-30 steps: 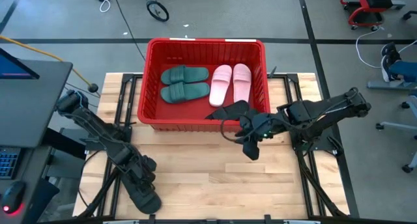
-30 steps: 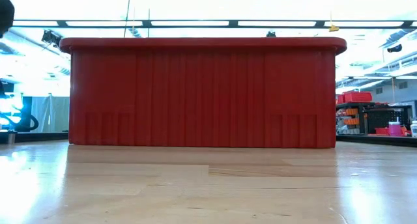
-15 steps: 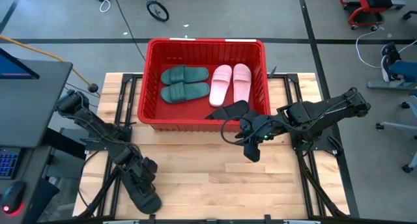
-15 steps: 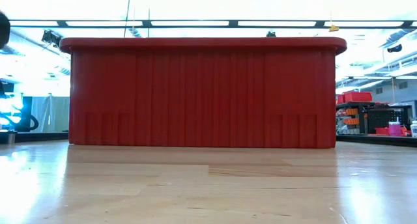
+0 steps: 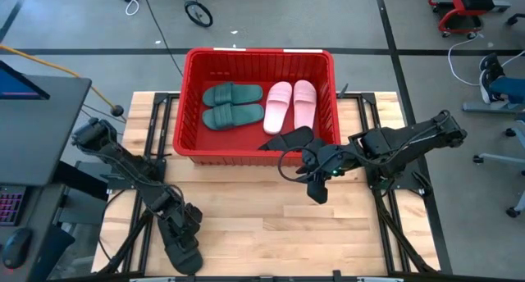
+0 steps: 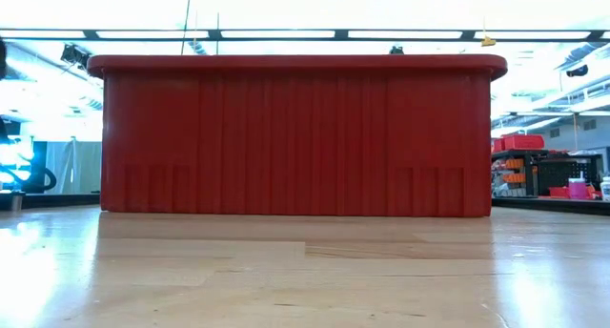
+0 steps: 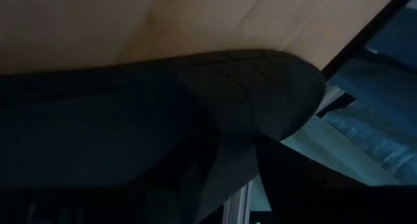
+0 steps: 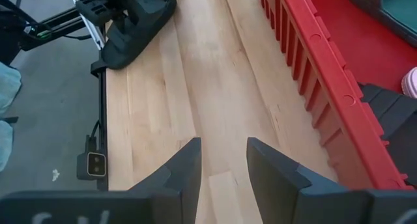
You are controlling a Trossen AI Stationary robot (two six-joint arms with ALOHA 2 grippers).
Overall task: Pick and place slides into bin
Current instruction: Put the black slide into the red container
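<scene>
We judge the task close to finished: in the high view the red bin [image 5: 259,52] at the upper middle of the frame holds the two dark green slides [image 5: 232,106] on its left and the two pink slides [image 5: 291,104] on its right, and one black slide [image 5: 287,139] lies at the bin's lower right corner, propped against the near wall. The last black slide [image 8: 137,25] is at the lower left of the wooden table [image 5: 254,208], well apart from the bin, with the left gripper [image 5: 182,243] right at it. The step in hand, as we read it, is picking up this sixth slide. The left wrist view is filled by its dark foam [image 7: 163,120], so we cannot tell whether that gripper's fingers are apart or closed on it. If the grip is sound, the next move calls for a lift high enough to clear the rolled rim and a long carry up and right to the free space in the bin (the lower left part looks bare). The right gripper [image 5: 316,190] hangs just below the bin's lower right corner – its fingers [image 8: 186,168] stand apart, with only bare table showing between them, holding and touching nothing – and it waits there.
</scene>
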